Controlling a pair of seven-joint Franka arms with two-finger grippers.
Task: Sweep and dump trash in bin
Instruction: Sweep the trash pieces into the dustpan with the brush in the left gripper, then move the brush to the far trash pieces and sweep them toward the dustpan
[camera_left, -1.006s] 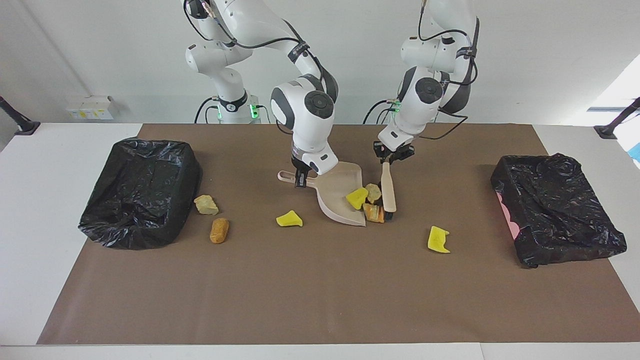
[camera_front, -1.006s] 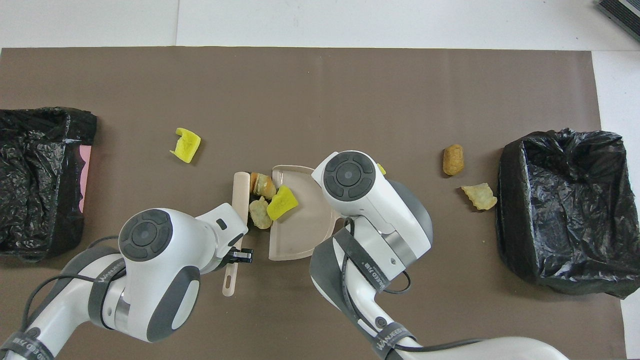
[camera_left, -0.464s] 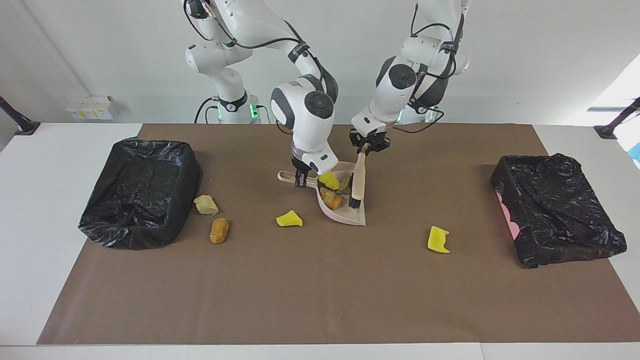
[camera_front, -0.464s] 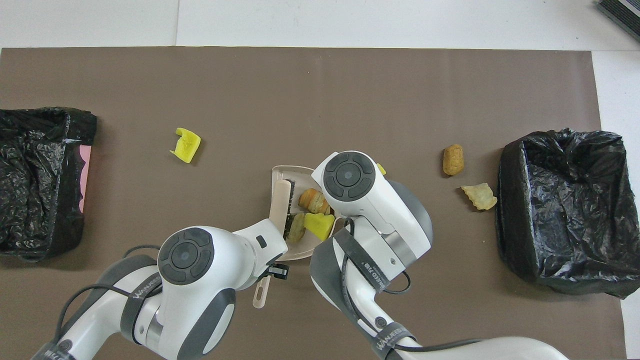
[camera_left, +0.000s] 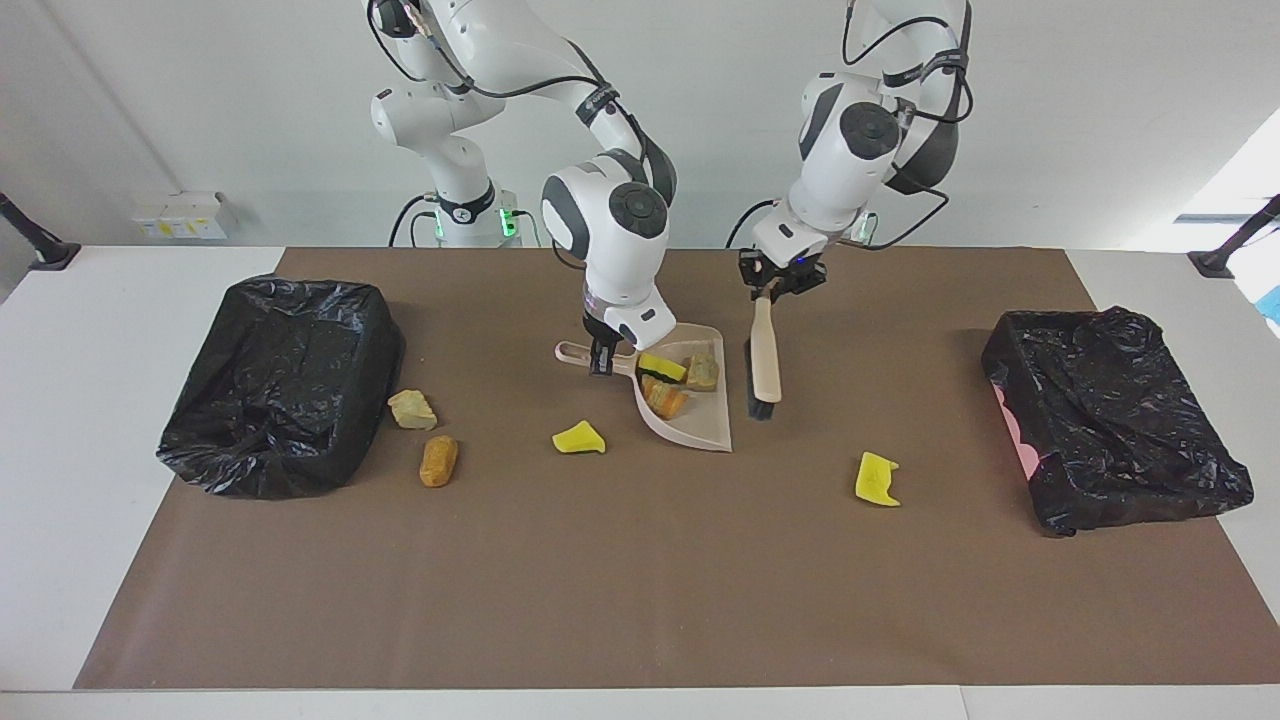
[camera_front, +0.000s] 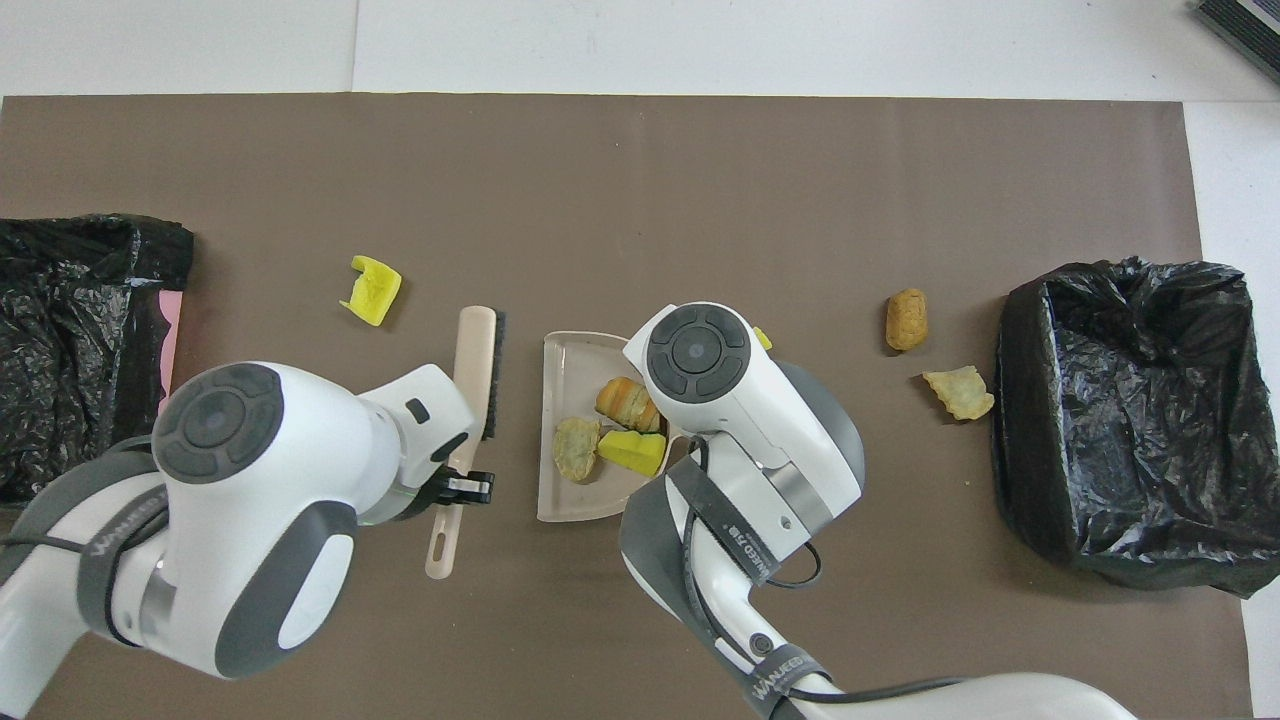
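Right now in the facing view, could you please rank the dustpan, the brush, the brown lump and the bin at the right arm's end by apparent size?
1. Bin
2. Dustpan
3. Brush, slimmer than the dustpan though similarly long
4. Brown lump

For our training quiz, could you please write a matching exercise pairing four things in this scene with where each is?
Things:
1. orange bread-like lump
2. brush
3. brown lump
4. dustpan handle

Places:
A. in the right claw
B. in the dustpan
C. on the mat, near the bin at the right arm's end
D. held by the left claw

Pairs: 1-B, 2-D, 3-C, 4-A
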